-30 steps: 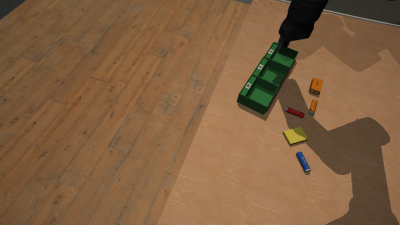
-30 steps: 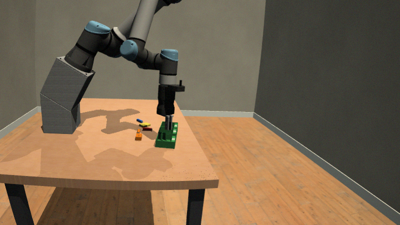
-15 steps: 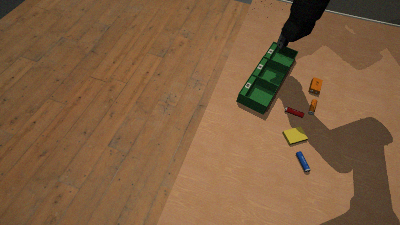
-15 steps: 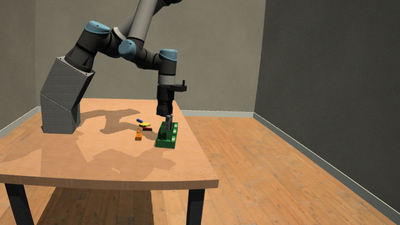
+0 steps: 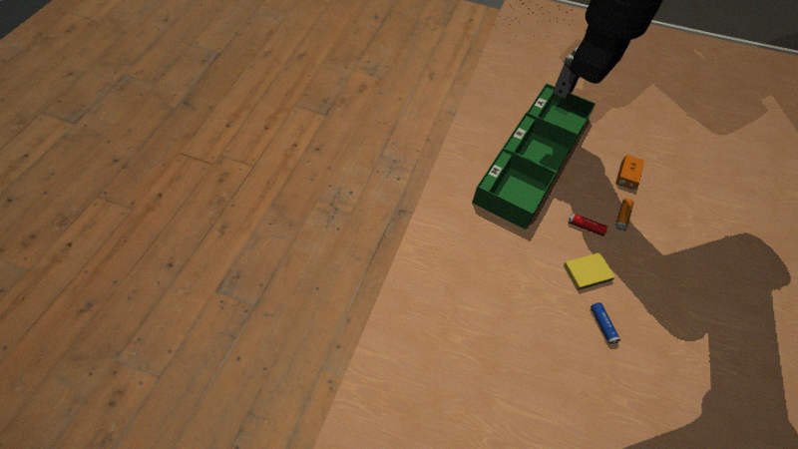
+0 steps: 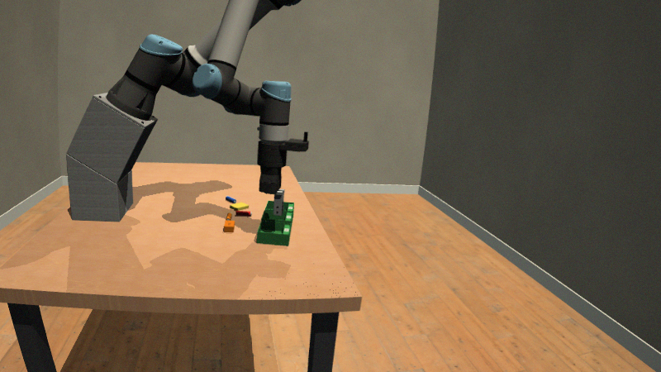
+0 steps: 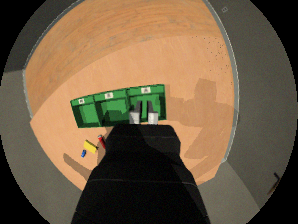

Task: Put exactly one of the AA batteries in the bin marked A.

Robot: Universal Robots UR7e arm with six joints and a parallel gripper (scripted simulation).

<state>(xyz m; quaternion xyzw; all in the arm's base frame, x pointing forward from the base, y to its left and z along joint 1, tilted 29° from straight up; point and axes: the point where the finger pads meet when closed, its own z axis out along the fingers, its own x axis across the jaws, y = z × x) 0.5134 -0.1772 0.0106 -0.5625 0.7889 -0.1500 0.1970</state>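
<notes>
— Where's bin A (image 5: 565,118)?
— It's the end compartment of your green three-part tray, white label on its rim, standing flat on the worktop.
— And the batteries?
— You have three cylindrical cells lying on their sides: orange (image 5: 624,214) and red (image 5: 587,224) beside the tray, blue (image 5: 604,321) well apart.

We can see between the gripper (image 5: 565,89) fingers; the bin labels (image 5: 520,133) just beside it are too small to read, and the arm (image 5: 613,27) runs off frame.
</notes>
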